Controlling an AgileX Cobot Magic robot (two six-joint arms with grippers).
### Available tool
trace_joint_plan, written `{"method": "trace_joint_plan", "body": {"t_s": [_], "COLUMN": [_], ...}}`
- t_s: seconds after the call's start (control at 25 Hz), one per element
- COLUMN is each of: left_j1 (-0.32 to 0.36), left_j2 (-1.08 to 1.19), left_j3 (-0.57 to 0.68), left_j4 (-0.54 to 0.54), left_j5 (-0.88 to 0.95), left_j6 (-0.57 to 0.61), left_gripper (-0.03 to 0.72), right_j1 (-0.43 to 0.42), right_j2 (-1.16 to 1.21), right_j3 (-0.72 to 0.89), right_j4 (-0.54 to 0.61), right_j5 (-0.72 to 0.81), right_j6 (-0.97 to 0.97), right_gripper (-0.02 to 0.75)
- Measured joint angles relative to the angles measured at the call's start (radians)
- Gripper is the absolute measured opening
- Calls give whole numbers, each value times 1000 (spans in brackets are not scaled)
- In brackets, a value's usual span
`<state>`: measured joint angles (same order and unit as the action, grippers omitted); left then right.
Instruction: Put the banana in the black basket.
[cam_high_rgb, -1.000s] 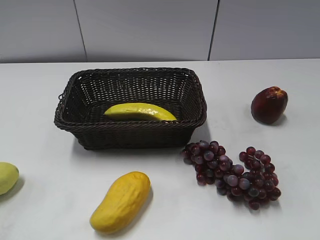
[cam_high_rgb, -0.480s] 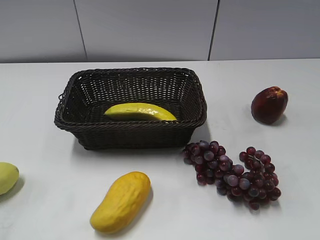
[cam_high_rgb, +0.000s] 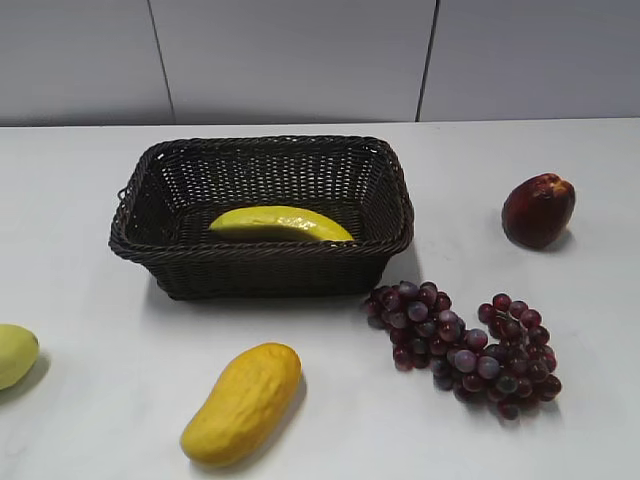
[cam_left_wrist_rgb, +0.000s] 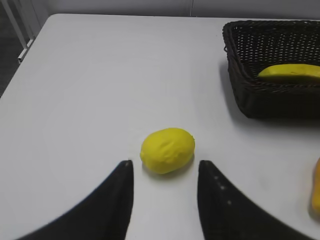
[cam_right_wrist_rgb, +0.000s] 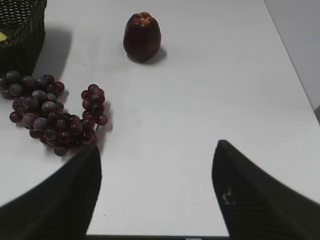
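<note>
Banana (cam_high_rgb: 280, 223) lies inside the black basket (cam_high_rgb: 262, 252), resting on the basket's floor close to the near wall, lengthwise along it. No gripper touches it, and neither arm shows in the exterior view.

In the left wrist view the left gripper (cam_left_wrist_rgb: 165, 172) hangs above the white table (cam_high_rgb: 520, 160) with its two dark fingers (cam_left_wrist_rgb: 117, 195) partly closed and nothing between them. The basket sits well apart from it, toward the upper right of that view, with the banana's yellow body peeking over the rim. Just beyond the fingertips lies a rounded pale yellow fruit (cam_left_wrist_rgb: 167, 150), untouched.

The right gripper (cam_right_wrist_rgb: 156, 167) is parted wide and empty, hovering over bare table to the right of the basket, of which only a corner enters its view at the upper left. A bunch of dark grapes (cam_high_rgb: 460, 345) lies just beside the basket's near right corner, and a dark red fruit (cam_high_rgb: 538, 209) stands farther right of the basket. A plump orange-yellow fruit (cam_high_rgb: 242, 402) lies in front of the basket, apart from it.
</note>
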<state>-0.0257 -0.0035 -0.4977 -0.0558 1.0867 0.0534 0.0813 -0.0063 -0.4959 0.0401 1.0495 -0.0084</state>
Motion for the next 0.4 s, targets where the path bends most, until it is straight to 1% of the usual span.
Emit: {"method": "trace_joint_plan", "body": {"t_s": [0.4], "left_j1": [0], "left_j2": [-1], "left_j3": [0], "left_j4": [0], "left_j5": [-1], "left_j6": [0], "left_gripper": [394], "right_j1": [0], "right_j2": [0], "right_j3": [0], "right_j4": [0], "right_j5": [0], "right_j6": [0], "right_gripper": [555]}}
